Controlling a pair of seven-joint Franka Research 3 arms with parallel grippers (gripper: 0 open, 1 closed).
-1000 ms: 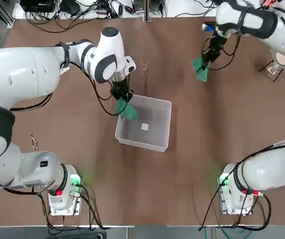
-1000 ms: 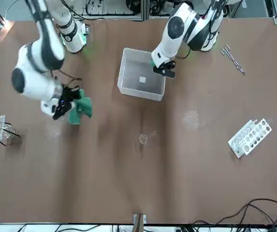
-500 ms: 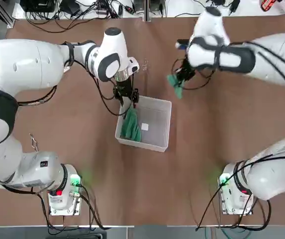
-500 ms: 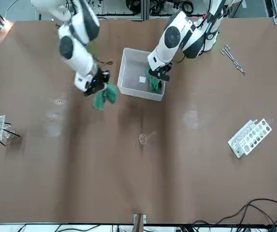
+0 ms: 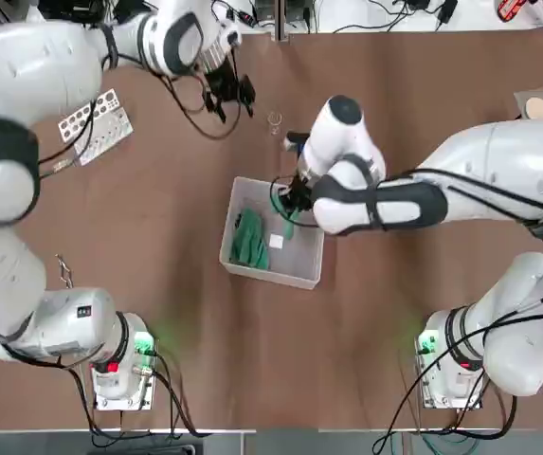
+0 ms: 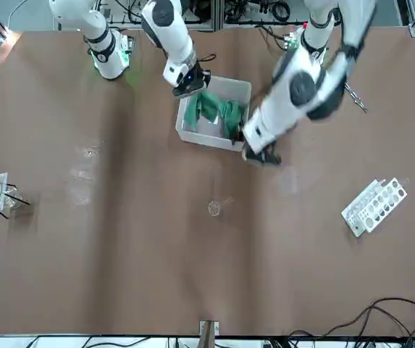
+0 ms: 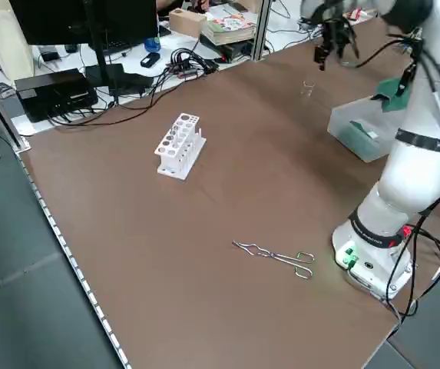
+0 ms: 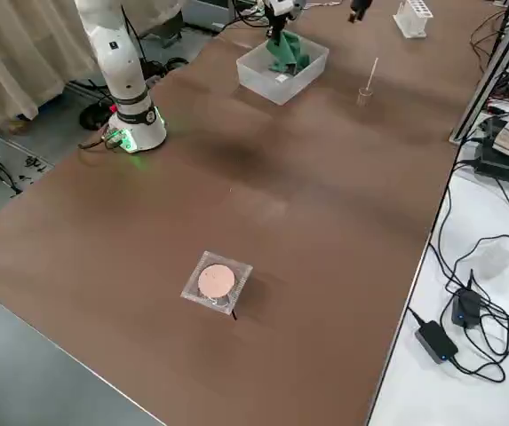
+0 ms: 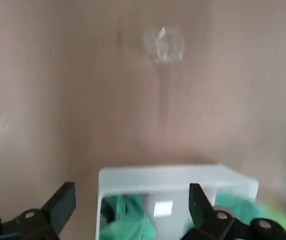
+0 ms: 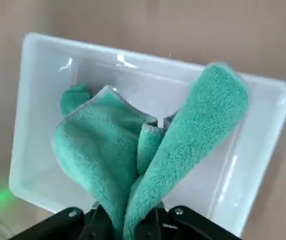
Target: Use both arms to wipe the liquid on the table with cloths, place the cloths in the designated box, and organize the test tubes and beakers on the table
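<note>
While the right claw (image 10: pixel 128 220) is hanging over the box (image 5: pixel 301 270) mid-worktop, pinching the second cloth (image 10: pixel 182 145), it should let go low and centred beside the first cloth (image 5: pixel 249 239). Left claw (image 9: pixel 128 212), spread wide and empty, is hovering farther out.

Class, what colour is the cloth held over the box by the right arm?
Green; the cloth shows best in the right wrist view, hanging above the box.

The right gripper (image 10: pixel 125 222) has its fingertips buried in the cloth (image 10: pixel 147 150). The left gripper (image 9: pixel 133 220) and small glass (image 9: pixel 163 44) look blurred.
</note>
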